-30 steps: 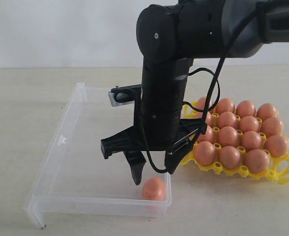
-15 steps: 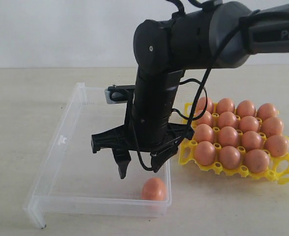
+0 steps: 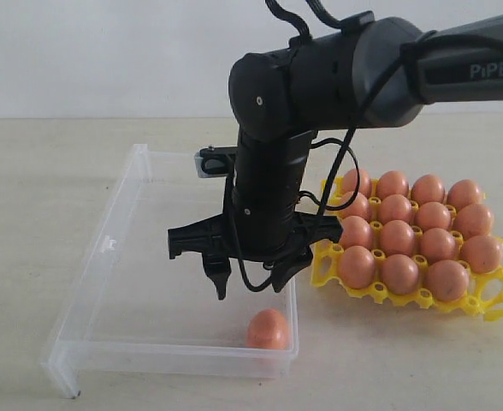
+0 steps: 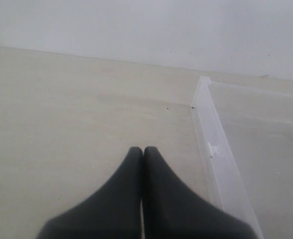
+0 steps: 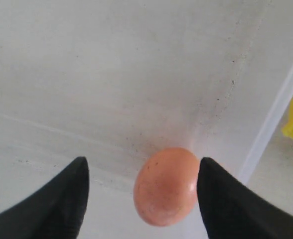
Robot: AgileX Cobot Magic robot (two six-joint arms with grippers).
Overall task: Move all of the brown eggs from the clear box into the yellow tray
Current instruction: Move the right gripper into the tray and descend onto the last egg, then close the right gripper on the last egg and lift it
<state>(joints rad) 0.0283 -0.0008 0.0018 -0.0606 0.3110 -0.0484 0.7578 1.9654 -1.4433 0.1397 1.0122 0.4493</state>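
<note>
- Black fingers of the right gripper [image 3: 250,288] are spread wide and hold nothing. They hang over the clear box [image 3: 106,248], above the last egg [image 3: 268,329] and a little to the left of it in the exterior view.
- From the right wrist, the gripper [image 5: 142,162] frames that egg [image 5: 166,185] between its two fingers, with clear space on the left side only and no contact.
- The left gripper [image 4: 142,152] has its fingers pressed together on nothing, idle over the pale tabletop [image 4: 62,99] just outside the box wall [image 4: 211,134].
- One brown egg lies alone on the box floor, near the front corner closest to the yellow tray [image 3: 491,310]; the rest of the box is bare.
- The tray stands beside the box and is nearly full of brown eggs [image 3: 397,236]. About fifteen can be counted, a few partly hidden by the arm, and the cup at its near right corner looks empty.
- By this reckoning the job is all but finished: one pick and one placement remain.
- Against the frame a second ago, the right gripper sits lower and has shifted a little, still above the egg; its spread is unchanged, and egg, box and tray have not moved.
</note>
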